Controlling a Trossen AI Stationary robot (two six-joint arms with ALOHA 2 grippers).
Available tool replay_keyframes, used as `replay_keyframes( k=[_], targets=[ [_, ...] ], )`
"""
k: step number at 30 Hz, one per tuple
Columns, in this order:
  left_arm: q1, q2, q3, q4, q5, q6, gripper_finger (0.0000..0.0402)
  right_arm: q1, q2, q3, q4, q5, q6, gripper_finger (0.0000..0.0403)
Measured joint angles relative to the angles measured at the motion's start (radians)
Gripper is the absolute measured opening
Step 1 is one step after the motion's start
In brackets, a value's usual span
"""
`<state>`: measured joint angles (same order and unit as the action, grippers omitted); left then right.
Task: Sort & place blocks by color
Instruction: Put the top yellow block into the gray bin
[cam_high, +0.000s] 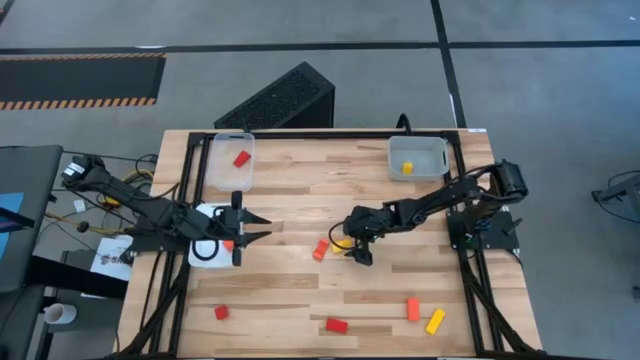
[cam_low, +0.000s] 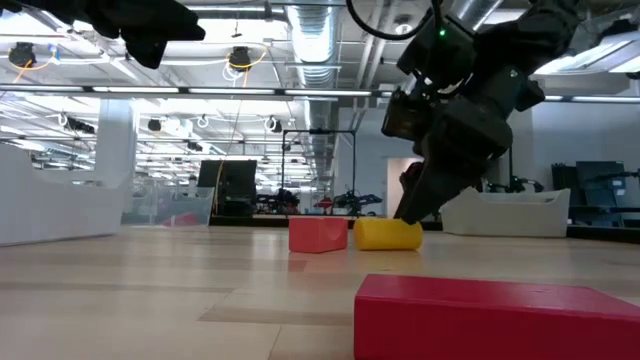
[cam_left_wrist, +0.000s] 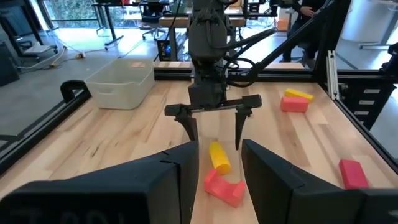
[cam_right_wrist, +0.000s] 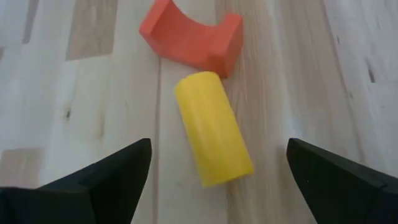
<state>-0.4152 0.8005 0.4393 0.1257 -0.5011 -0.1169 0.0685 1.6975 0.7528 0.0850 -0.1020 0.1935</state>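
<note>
A pale wooden table (cam_high: 300, 200) is filling the centre of the high view, with a yellow cylinder block (cam_right_wrist: 213, 127) lying just beside an orange arch block (cam_right_wrist: 189, 38) near its middle. The right gripper (cam_high: 358, 247) is hovering over the cylinder, fingers spread wide to either side and grasping nothing. At centre left, the left gripper (cam_high: 240, 231) is waiting part-open and empty, while clear trays (cam_high: 231, 160) at the upper edge are holding a red block (cam_high: 241, 158) and a yellow one.

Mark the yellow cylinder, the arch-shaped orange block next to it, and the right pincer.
yellow cylinder (cam_right_wrist: 213, 127): right wrist view, middle of its curved side.
arch-shaped orange block (cam_right_wrist: 186, 46): right wrist view, top face at the hollow.
right pincer (cam_left_wrist: 214, 134): left wrist view, gap midway between its open fingertips.
</note>
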Motion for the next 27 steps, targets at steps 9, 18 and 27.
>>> replay_keyframes(
  k=[9,18,27],
  targets=[
    [0.007,0.0,0.0,0.002,-0.022,-0.011,0.0112,0.029,0.142,0.016,0.124,0.076,-0.017,0.036],
    [0.007,0.0,0.0,-0.002,-0.083,-0.026,0.0112,0.066,0.131,0.017,0.072,0.188,-0.046,0.023],
    [0.007,0.0,0.0,-0.001,-0.087,-0.046,0.0112,0.061,0.022,0.012,-0.098,0.162,-0.035,0.0121]
  ],
)
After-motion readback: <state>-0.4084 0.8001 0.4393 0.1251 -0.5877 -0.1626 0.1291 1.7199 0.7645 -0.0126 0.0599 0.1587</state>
